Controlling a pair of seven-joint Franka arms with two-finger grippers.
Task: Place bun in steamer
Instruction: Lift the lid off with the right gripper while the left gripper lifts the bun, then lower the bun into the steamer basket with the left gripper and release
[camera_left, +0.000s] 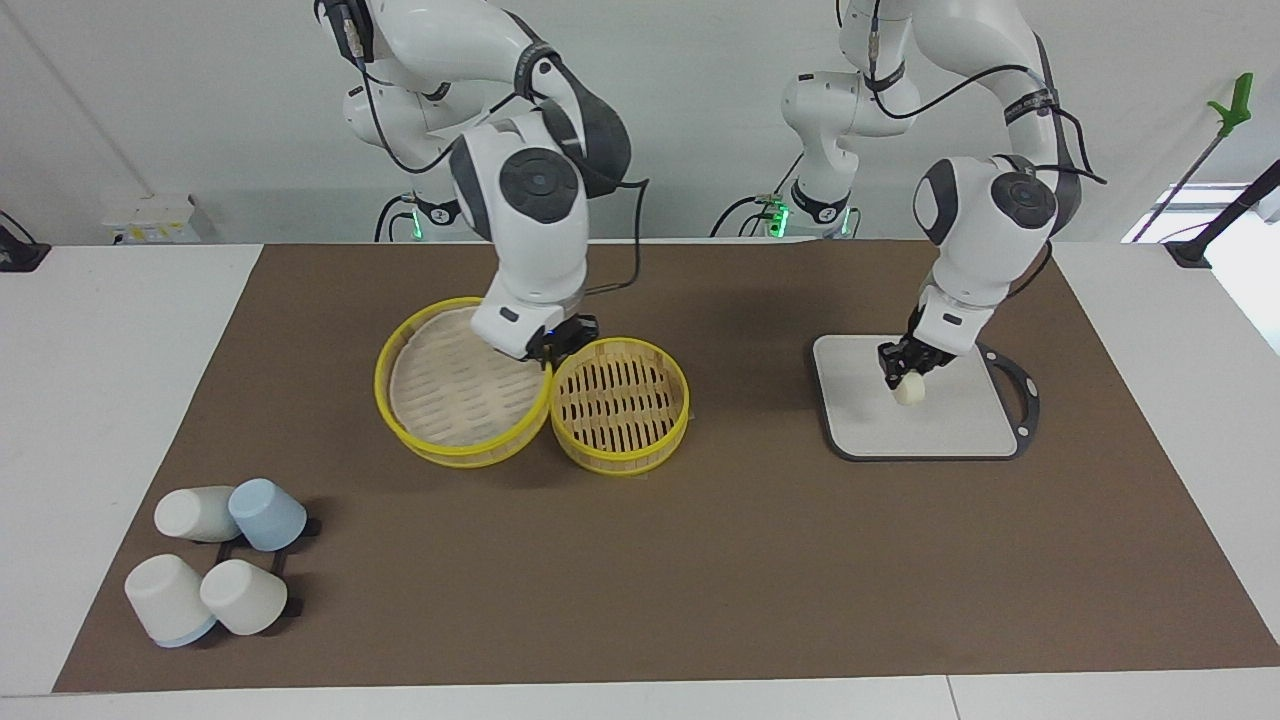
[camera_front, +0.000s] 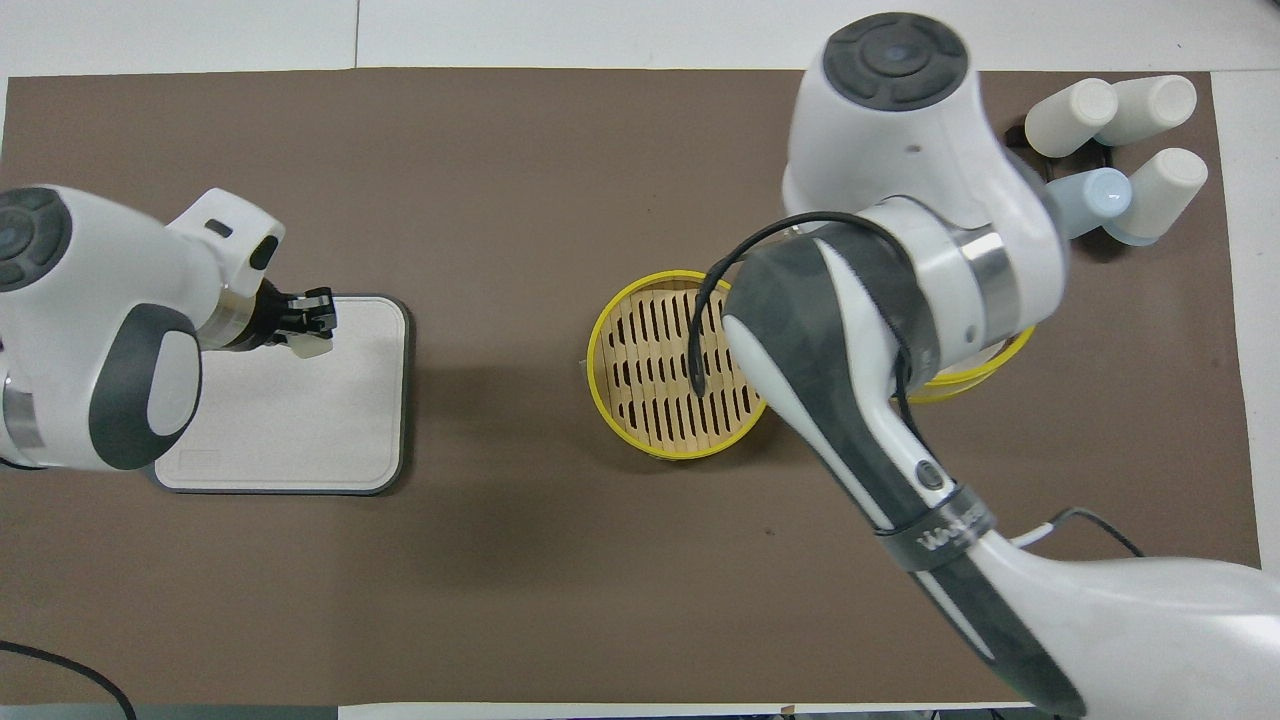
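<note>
The bun (camera_left: 909, 392) is a small cream-white lump between the fingertips of my left gripper (camera_left: 900, 375), well above the grey board (camera_left: 960, 425). It also shows in the overhead view (camera_front: 313, 348) under the left gripper (camera_front: 310, 322). The steamer (camera_left: 620, 400) stands open and empty mid-table, also seen from overhead (camera_front: 650, 370). Its lid (camera_left: 450, 390) is held in the air by my right gripper, toward the right arm's end. My right gripper (camera_left: 560, 345) is raised, at the lid's rim. In the overhead view the right arm hides its gripper and most of the lid (camera_front: 960, 375).
Several white and pale blue cups (camera_left: 215, 560) lie on a black rack at the right arm's end, farther from the robots than the steamer; they also show in the overhead view (camera_front: 1120, 130). A brown mat (camera_left: 750, 560) covers the table.
</note>
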